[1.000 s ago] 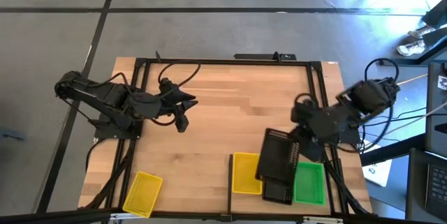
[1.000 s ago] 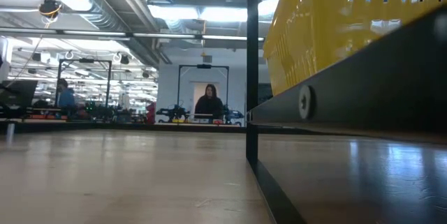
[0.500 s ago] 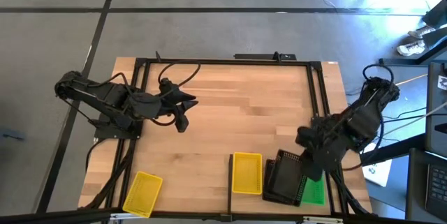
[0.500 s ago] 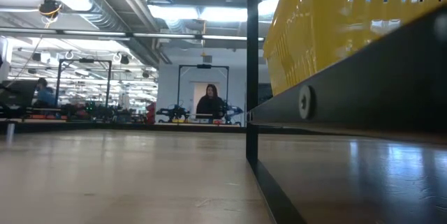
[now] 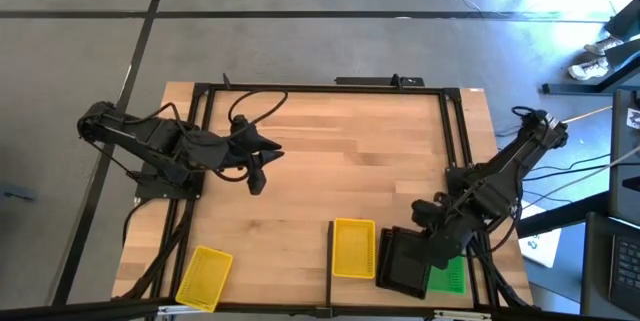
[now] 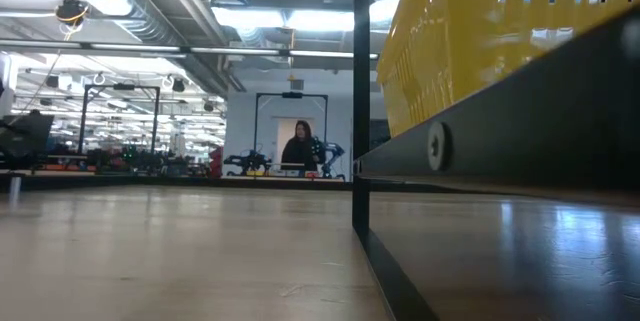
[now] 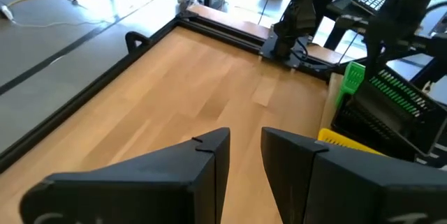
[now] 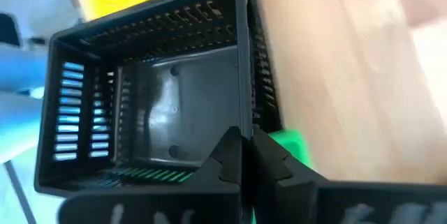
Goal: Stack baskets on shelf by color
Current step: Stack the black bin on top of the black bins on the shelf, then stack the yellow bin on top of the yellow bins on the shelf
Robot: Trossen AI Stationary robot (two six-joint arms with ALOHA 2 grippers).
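The right gripper [image 5: 432, 223], jaws pressed onto the wall of the black lattice plastic basket [image 8: 150, 112], holds it tilted over the black stack on the pale wooden shelf [image 5: 410, 223], at five o'clock on the table. Its long axis runs twelve to six, between the yellow lattice basket [image 5: 353, 248] and the green lattice basket [image 5: 448, 276]. The left gripper [image 5: 255, 183] waits at nine o'clock, fingers slightly parted.

The tabletop [image 5: 330, 161] centre lies open; baskets [image 5: 403, 261] and the right arm crowd its near-right corner.
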